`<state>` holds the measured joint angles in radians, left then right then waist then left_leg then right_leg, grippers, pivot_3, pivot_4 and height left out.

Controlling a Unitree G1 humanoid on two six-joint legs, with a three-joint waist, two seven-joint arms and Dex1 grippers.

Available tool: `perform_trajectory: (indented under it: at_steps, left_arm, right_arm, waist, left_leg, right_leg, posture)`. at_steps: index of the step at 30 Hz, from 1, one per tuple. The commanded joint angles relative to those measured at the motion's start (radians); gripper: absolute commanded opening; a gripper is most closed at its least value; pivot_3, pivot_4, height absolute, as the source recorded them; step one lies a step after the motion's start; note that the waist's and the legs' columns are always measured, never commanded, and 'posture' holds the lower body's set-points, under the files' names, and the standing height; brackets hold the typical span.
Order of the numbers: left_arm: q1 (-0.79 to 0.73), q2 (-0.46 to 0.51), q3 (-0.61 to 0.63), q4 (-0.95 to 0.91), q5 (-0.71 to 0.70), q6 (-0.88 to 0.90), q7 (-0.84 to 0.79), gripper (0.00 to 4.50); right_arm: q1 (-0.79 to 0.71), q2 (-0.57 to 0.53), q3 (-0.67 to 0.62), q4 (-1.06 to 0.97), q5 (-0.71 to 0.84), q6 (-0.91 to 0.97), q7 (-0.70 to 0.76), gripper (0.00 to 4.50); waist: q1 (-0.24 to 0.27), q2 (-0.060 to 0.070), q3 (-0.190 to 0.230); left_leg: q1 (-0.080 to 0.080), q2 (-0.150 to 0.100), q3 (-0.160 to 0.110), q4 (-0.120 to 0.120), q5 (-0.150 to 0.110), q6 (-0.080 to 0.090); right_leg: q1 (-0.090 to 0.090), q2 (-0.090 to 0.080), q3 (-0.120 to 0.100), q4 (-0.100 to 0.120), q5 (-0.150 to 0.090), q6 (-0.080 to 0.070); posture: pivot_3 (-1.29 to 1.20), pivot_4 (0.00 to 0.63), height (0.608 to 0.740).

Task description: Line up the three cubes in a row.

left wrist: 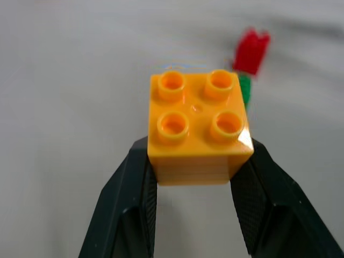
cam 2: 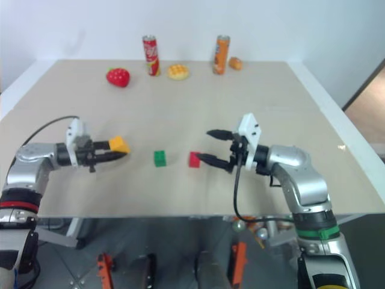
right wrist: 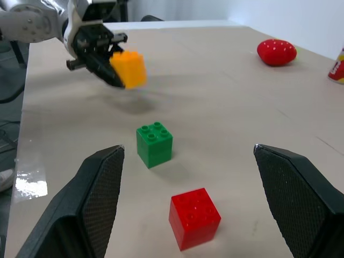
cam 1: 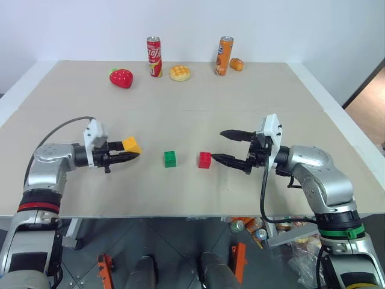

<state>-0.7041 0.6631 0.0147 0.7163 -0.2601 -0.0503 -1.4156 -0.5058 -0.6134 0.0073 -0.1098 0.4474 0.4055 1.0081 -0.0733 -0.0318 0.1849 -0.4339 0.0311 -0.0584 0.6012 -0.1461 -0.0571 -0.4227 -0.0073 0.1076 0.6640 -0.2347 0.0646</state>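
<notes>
The yellow-orange cube [cam 1: 131,144] hangs a little above the table at the left, with my left gripper [cam 1: 130,153] shut on it. In the left wrist view its studded face [left wrist: 198,119] sits between the two black fingers. The green cube [cam 1: 170,159] and the red cube [cam 1: 205,159] rest side by side on the table near the front middle, a small gap between them. To the right of the red cube my right gripper [cam 1: 227,146] stands open, pointing at it with nothing between its fingers. The right wrist view shows the red cube [right wrist: 194,217], the green cube [right wrist: 154,143] and the held cube [right wrist: 129,69].
Along the far edge stand a red toy strawberry [cam 1: 121,77], a red soda can [cam 1: 154,57], a round yellow toy bread [cam 1: 180,73], an orange soda can [cam 1: 224,55] and a small orange item [cam 1: 237,64]. The table's front edge [cam 1: 180,215] runs just below the cubes.
</notes>
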Motion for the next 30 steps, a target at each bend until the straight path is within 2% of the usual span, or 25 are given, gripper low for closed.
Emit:
perform_trajectory:
  at_steps: [1, 12, 30]
  left_arm:
    - [-0.072, 0.001, -0.038, 0.134, 0.066, -0.147, -0.073, 1.34]
    - [-0.250, -0.059, -0.063, 0.413, 0.164, -0.347, -0.115, 1.34]
    - [-0.270, -0.030, -0.059, 0.524, 0.260, -0.437, -0.074, 1.34]
  right_arm:
    - [0.006, -0.025, -0.030, -0.057, 0.020, 0.009, 0.003, 4.00]
    - [0.054, -0.057, -0.055, -0.134, 0.044, 0.058, -0.027, 4.00]
    - [0.088, -0.107, -0.100, -0.185, 0.112, 0.124, -0.014, 4.00]
  waist:
    - [-0.001, 0.000, 0.000]
    - [-0.002, 0.000, 0.000]
    - [-0.001, 0.000, 0.000]
  left_leg:
    - [-0.001, 0.000, 0.000, 0.000, 0.000, 0.000]
    - [-0.004, 0.000, -0.001, 0.000, -0.001, 0.001]
    - [-0.004, 0.000, -0.001, 0.002, 0.000, 0.001]
  right_leg:
    - [-0.001, 0.000, 0.000, 0.000, 0.000, 0.000]
    - [-0.003, 0.001, 0.000, 0.000, 0.002, 0.006]
    - [-0.002, 0.001, 0.000, 0.001, 0.002, 0.006]
  posture:
    - [0.00, 0.150, 0.740]
    - [0.00, 0.150, 0.740]
    - [0.00, 0.150, 0.740]
